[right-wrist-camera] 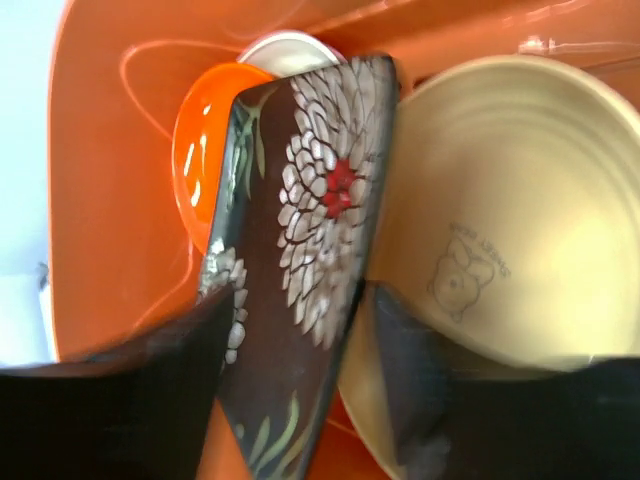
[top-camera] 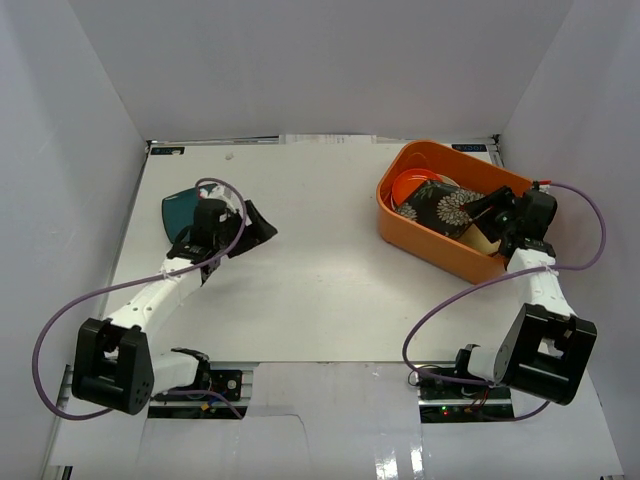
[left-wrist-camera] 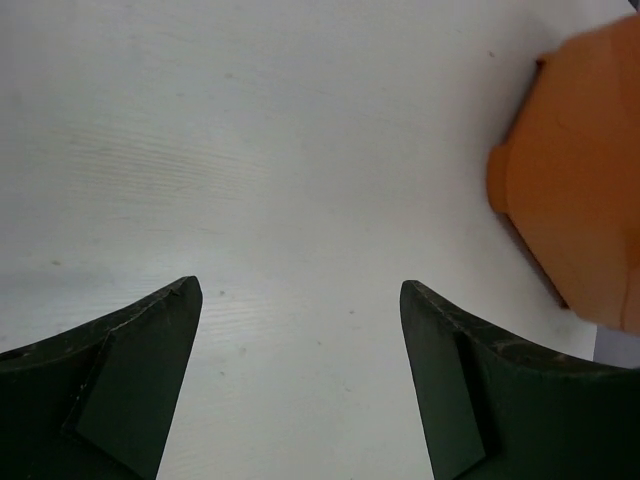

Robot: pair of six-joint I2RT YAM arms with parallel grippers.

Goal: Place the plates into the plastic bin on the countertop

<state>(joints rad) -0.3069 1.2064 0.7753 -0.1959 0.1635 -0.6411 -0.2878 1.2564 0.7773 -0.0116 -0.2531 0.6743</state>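
The table (top-camera: 330, 280) is flat, plain and white. Tall white walls (top-camera: 300, 60) stand around it on the left, the back and the right. A bright orange plastic bin (top-camera: 440, 252) sits on the table at the back right.

The right tool (right-wrist-camera: 298, 295) is down inside the bin. Its two finger tips are on both sides of a square black plate with white flowers (right-wrist-camera: 310, 200), not pinching it. This plate is tilted. It leans over a shiny red-orange plate (right-wrist-camera: 200, 150) on one side. A round tan plate (right-wrist-camera: 510, 200) with a little rabbit drawn on it is on the other side. The rim of a cream plate (right-wrist-camera: 290, 42) peeks out behind them.

The left tool (left-wrist-camera: 300, 290) is spread wide over bare table and has nothing in it. A teal plate (top-camera: 180, 208) lies on the table just behind the left arm, far from the bin.
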